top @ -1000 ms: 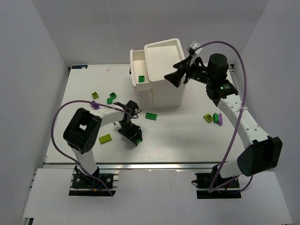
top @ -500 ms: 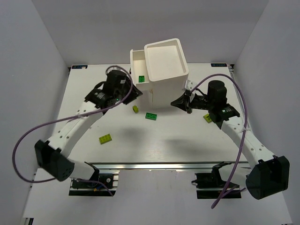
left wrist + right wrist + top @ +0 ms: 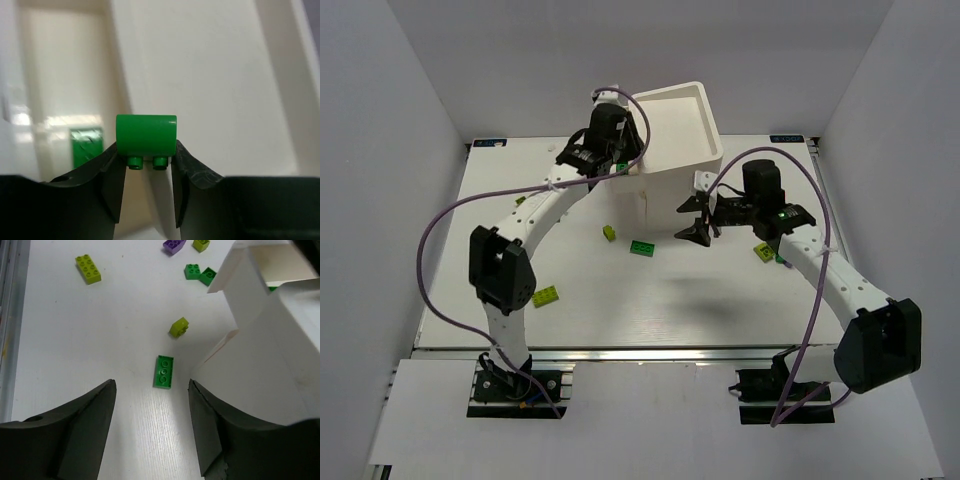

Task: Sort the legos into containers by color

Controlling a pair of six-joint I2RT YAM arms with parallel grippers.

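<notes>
My left gripper [image 3: 617, 152] is shut on a dark green lego [image 3: 146, 139] and holds it over the open top drawer of the white cabinet [image 3: 672, 125]. Another green lego [image 3: 86, 147] lies in that drawer. My right gripper [image 3: 692, 222] is open and empty, high over the table beside the cabinet's front. A flat green lego [image 3: 163, 371] lies just ahead of its fingertips and also shows in the top view [image 3: 642, 248]. A small lime lego [image 3: 610, 233] lies to its left.
A lime brick [image 3: 546, 295] lies at the front left. A lime brick [image 3: 763, 252] and a purple one [image 3: 781, 254] lie right of the cabinet. The right wrist view shows two green bricks [image 3: 192, 271], a purple one [image 3: 173, 245] and a lime one [image 3: 88, 268] farther left.
My left arm has swung from the table in front of the cabinet up over the open drawer, carrying the green lego. My right gripper has moved down and toward the front, and is open.
</notes>
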